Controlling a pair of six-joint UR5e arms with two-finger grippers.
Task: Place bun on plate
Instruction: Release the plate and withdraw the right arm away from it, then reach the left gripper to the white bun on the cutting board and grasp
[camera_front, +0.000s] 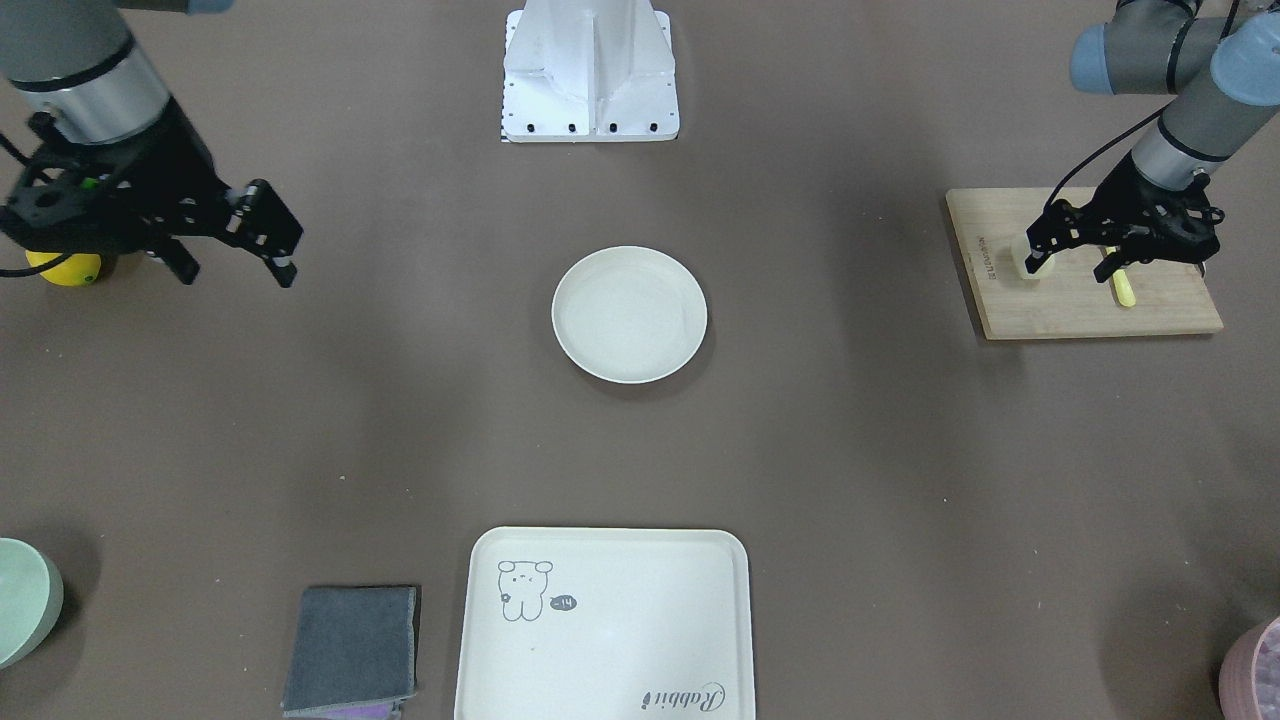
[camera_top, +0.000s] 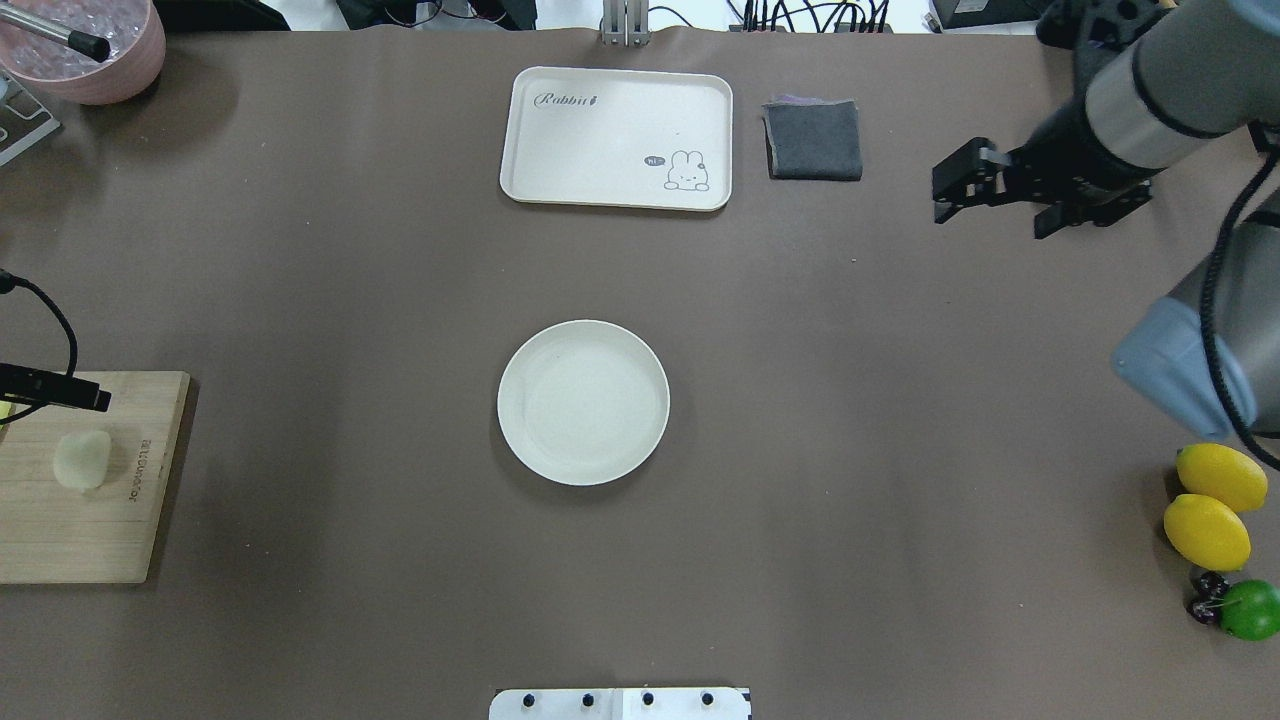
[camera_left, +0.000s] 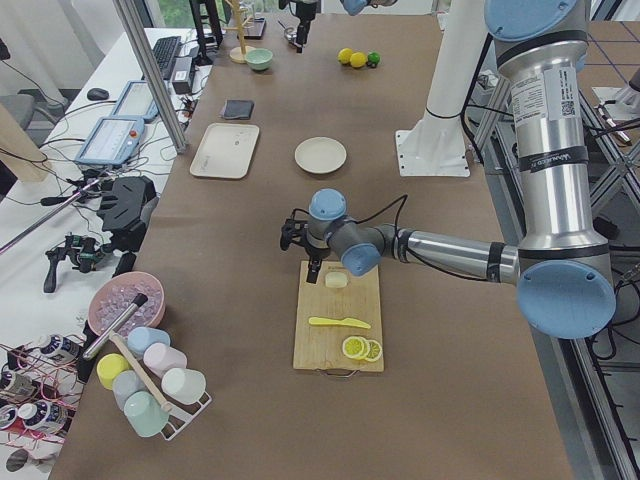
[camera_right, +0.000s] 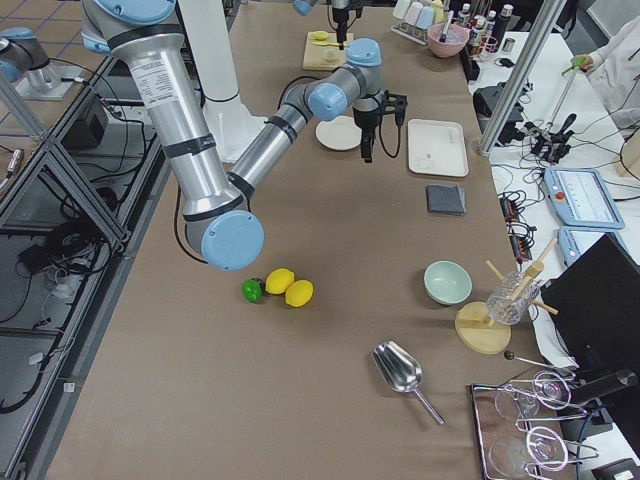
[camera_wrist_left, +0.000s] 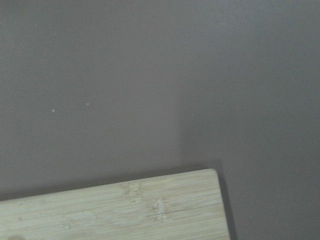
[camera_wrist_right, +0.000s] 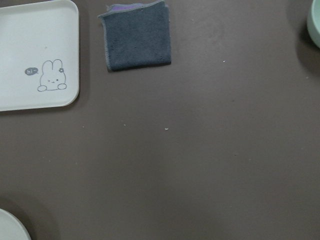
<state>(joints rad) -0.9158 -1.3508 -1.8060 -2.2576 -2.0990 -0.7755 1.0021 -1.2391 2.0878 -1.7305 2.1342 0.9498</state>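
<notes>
Nearest the front-facing camera a tray (camera_front: 620, 650) is seen, and beyond it, at mid-table, the plate (camera_front: 629, 315), on which the bun has not yet been set. The bun (camera_top: 82, 460) lies on a board (camera_front: 1060, 310) at the table's end on the robot's left, well apart from the plate.

The left gripper (camera_front: 1070, 268) is held over the board with its jaws spread wide, and nothing is gripped. One finger is seen over the bun rather than the bun lying midway between the two. That finger does not touch it. The right gripper (camera_front: 235, 275) is likewise wide apart and empty, raised far from the board.

Several failures can be foreseen:
- If the jaws are closed from this offset, the bun may be nudged aside or caught only by its edge.
- A knife (camera_front: 1125, 290) lies just beside the other finger and could be struck or dragged.
- The bun looks soft, so it may be crushed by a hard squeeze.
- A weak hold could be lost on the long carry.
- If released high, the bun might roll off the plate's rim.
</notes>
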